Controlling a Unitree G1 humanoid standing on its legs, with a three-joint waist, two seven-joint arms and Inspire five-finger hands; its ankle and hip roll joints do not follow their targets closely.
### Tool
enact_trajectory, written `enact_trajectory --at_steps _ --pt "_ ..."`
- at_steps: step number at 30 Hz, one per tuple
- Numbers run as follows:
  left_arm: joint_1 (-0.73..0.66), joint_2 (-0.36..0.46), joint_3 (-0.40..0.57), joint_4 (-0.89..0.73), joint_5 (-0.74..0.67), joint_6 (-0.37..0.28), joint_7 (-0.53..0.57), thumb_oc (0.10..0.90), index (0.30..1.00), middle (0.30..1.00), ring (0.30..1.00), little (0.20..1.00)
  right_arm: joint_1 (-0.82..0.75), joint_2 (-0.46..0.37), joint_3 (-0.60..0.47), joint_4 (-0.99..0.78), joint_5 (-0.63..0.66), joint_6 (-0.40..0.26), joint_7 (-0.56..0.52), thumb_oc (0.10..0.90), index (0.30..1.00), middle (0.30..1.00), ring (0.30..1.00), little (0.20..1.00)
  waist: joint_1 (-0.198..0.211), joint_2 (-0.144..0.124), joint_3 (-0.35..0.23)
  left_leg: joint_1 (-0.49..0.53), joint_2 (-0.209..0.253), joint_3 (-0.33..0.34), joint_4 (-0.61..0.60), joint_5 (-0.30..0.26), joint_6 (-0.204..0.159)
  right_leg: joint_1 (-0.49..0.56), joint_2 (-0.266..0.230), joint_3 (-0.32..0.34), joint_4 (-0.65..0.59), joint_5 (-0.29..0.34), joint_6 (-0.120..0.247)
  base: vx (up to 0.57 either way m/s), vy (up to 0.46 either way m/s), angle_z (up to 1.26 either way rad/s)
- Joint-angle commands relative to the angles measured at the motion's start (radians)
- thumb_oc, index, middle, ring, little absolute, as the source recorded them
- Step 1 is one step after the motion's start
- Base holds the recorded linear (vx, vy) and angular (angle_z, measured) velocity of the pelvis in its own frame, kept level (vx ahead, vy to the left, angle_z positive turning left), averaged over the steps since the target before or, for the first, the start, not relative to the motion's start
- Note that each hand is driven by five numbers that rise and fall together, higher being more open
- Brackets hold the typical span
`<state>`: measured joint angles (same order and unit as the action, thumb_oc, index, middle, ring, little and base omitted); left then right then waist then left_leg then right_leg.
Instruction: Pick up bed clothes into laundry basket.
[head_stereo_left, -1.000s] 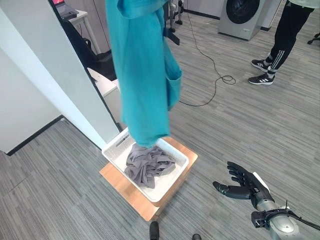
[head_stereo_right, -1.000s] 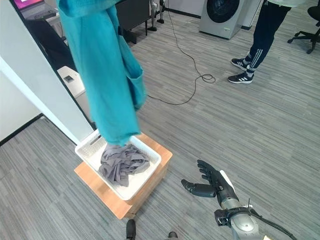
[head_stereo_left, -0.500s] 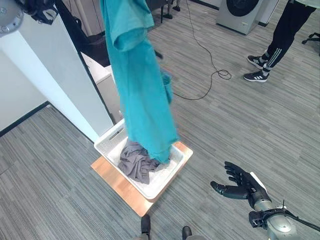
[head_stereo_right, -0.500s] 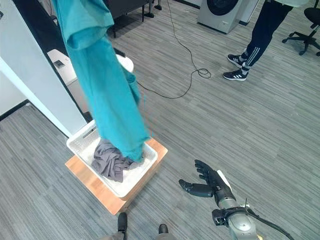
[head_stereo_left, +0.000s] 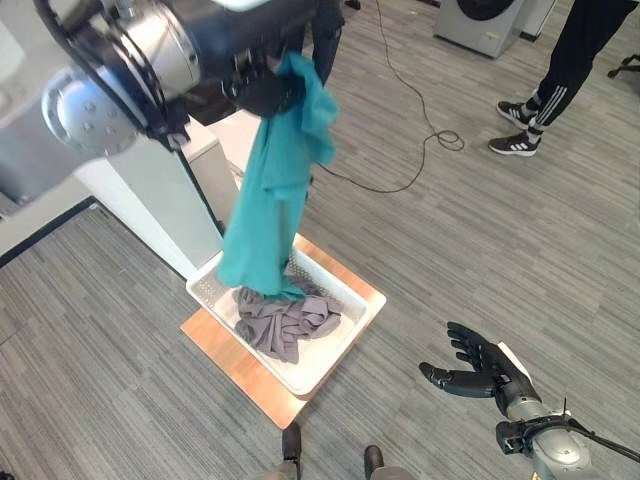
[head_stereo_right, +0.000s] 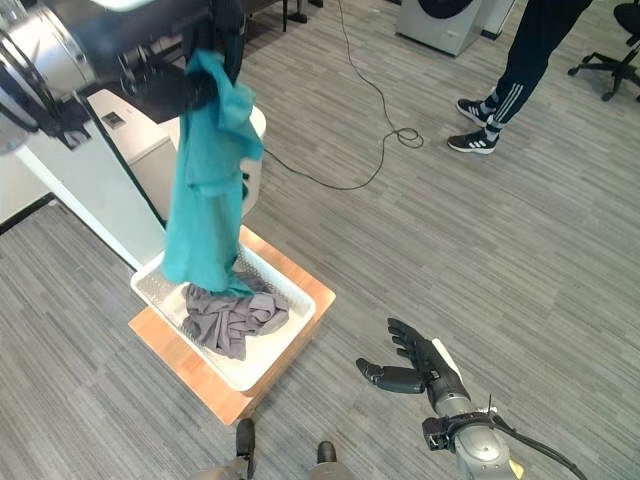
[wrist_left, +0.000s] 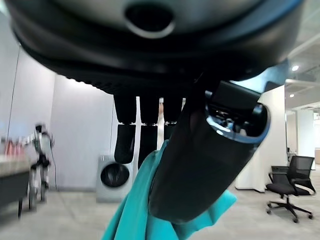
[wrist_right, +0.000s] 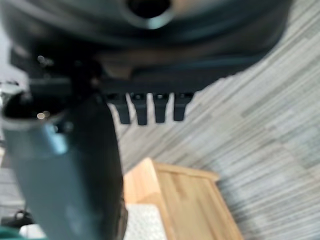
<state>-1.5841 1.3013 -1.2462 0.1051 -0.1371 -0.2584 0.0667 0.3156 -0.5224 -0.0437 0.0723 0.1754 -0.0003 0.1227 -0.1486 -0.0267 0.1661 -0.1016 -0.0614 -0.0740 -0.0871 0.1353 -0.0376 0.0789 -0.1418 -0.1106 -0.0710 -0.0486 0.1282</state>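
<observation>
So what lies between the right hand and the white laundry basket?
Only bare grey floor, in both eye views, separates the right hand from the laundry basket.

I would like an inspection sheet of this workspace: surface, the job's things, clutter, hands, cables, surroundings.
Surface: grey plank floor; wooden platform on it.
Job's things: white laundry basket on the platform, grey clothes inside; teal garment hangs with its lower end in the basket.
Clutter: nothing seen.
Hands: left hand raised, fingers and thumb pinching the teal garment; right hand low, open, holding nothing.
Cables: black cable running across the floor.
Surroundings: white partition, washing machine, office chair, a person's legs.
</observation>
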Motion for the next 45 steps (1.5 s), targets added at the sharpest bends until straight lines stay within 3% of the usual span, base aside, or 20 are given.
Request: enact_trajectory --at_steps 1,8,12,21,32,33,34,40,45 --pt "0.032 0.000 0.173 0.107 0.023 0.024 -0.002 0.400 0.300 0.300 0.300 0.300 -0.033 -0.017 -0.075 -0.109 -0.006 -0.100 -0.027 0.800 0.900 0.900 0.900 0.900 0.022 -0.026 0.001 0.074 0.097 0.063 0.012 -0.126 -0.034 -0.094 -0.041 0.051 0.067 0.014 0.076 -0.03 0.004 0.00" --pt "0.278 -0.062 0.310 0.196 0.078 0.050 -0.042 0.400 0.300 0.300 0.300 0.300 -0.051 -0.030 -0.063 -0.128 -0.004 -0.106 -0.028 0.800 0.900 0.900 0.900 0.900 0.010 -0.039 0.033 0.068 0.102 0.075 0.015 -0.123 -0.034 -0.111 -0.038 0.061 0.080 0.014 0.072 -0.05 0.005 -0.02" --pt "0.389 -0.170 0.392 0.348 0.116 0.080 -0.043 0.400 0.300 0.300 0.300 0.300 -0.091 -0.055 -0.035 -0.135 -0.004 -0.113 -0.035 0.800 0.900 0.900 0.900 0.900 -0.005 -0.051 0.057 0.053 0.109 0.089 0.015 -0.118 -0.035 -0.135 -0.032 0.071 0.086 0.019 0.070 -0.05 0.010 -0.03" --pt "0.458 -0.224 0.400 0.306 0.209 0.088 -0.081 0.400 0.300 0.300 0.300 0.300 -0.102 -0.055 -0.013 -0.145 -0.033 -0.113 -0.045 0.800 0.900 0.900 0.900 0.900 -0.006 -0.060 0.067 0.046 0.112 0.102 0.014 -0.120 -0.034 -0.148 -0.028 0.079 0.079 0.029 0.072 0.00 0.003 -0.03" --pt "0.575 -0.288 0.392 0.208 0.237 0.094 -0.175 0.402 0.302 0.302 0.302 0.302 -0.109 -0.066 -0.018 -0.149 -0.046 -0.107 -0.058 0.800 0.900 0.900 0.900 0.900 -0.006 -0.050 0.077 0.047 0.107 0.101 0.013 -0.124 -0.032 -0.145 -0.029 0.077 0.074 0.025 0.070 0.00 0.001 -0.01" --pt "0.581 -0.288 0.388 0.202 0.243 0.097 -0.183 0.733 0.799 0.799 0.799 0.799 -0.107 -0.066 -0.020 -0.149 -0.047 -0.105 -0.058 0.800 0.900 0.900 0.900 0.900 -0.005 -0.049 0.078 0.048 0.107 0.101 0.014 -0.124 -0.032 -0.144 -0.029 0.077 0.074 0.025 0.070 0.00 0.000 0.00" --pt "0.581 -0.288 0.388 0.201 0.243 0.097 -0.183 0.800 0.900 0.900 0.900 0.900 -0.107 -0.066 -0.020 -0.149 -0.047 -0.105 -0.058 0.800 0.900 0.900 0.900 0.900 -0.005 -0.049 0.078 0.048 0.107 0.101 0.014 -0.124 -0.032 -0.144 -0.029 0.077 0.074 0.025 0.070 0.00 0.000 0.00" --pt "0.586 -0.269 0.360 0.179 0.264 0.113 -0.234 0.800 0.900 0.900 0.900 0.900 -0.105 -0.072 -0.025 -0.142 -0.053 -0.097 -0.057 0.800 0.900 0.900 0.900 0.900 -0.005 -0.043 0.081 0.048 0.105 0.100 0.012 -0.126 -0.031 -0.145 -0.029 0.075 0.074 0.025 0.070 0.00 0.000 0.00" --pt "0.522 -0.208 0.322 0.125 0.264 0.139 -0.274 0.800 0.900 0.900 0.900 0.900 -0.097 -0.070 -0.023 -0.138 -0.056 -0.076 -0.037 0.800 0.900 0.900 0.900 0.900 0.002 -0.033 0.076 0.047 0.102 0.093 0.012 -0.127 -0.031 -0.140 -0.032 0.067 0.073 0.024 0.071 0.00 0.000 0.00"
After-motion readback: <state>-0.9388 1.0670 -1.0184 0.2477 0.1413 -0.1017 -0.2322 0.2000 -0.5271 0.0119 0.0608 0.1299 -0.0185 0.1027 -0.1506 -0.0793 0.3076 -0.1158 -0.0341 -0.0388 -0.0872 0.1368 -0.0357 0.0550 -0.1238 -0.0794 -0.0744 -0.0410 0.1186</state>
